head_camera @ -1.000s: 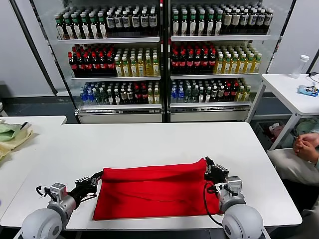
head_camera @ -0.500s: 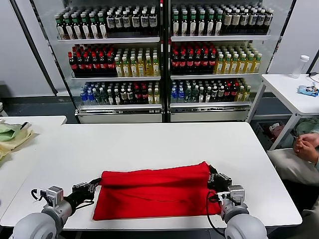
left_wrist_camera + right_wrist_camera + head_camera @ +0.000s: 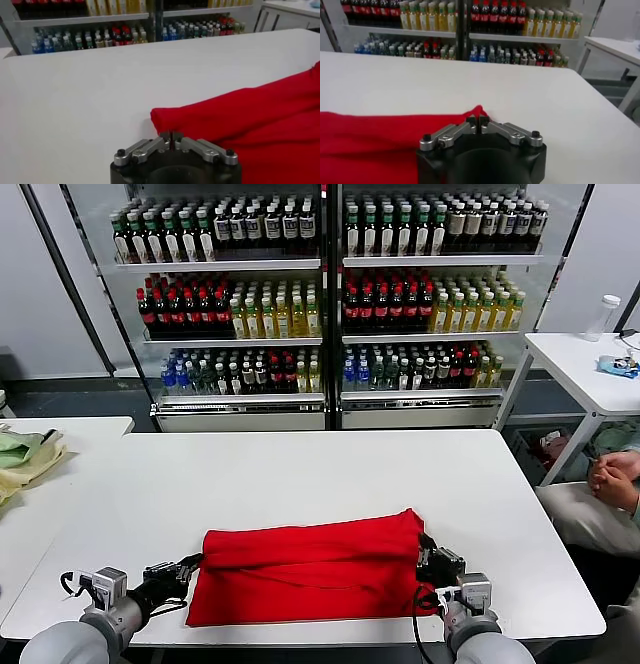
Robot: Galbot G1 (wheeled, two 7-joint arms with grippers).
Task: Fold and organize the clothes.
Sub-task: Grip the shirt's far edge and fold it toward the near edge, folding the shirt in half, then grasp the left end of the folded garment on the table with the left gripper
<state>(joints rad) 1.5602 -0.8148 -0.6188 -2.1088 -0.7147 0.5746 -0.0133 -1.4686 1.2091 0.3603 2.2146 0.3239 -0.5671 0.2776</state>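
Observation:
The clothes, one bright red T-shirt [image 3: 310,574], lie folded into a wide band on the white table [image 3: 300,469] near its front edge. My left gripper [image 3: 186,570] is low at the shirt's left edge. In the left wrist view its tips [image 3: 171,136] stand nearly together, against the red corner [image 3: 165,117]. My right gripper [image 3: 430,550] is at the shirt's right edge. In the right wrist view the red cloth [image 3: 380,140] rises to a peak that ends at the tips [image 3: 477,120], which show only a thin slit between them.
A pale green and yellowish cloth heap [image 3: 22,456] lies on a side table at the left. Behind the table stand glass-fronted shelves of bottles [image 3: 320,304]. A seated person's hands [image 3: 612,476] and another white table [image 3: 590,364] are at the right.
Both grippers have drawn back toward the table's front edge and sunk lower. The shirt's far edge has come only slightly nearer, and its near edge has stayed in place.

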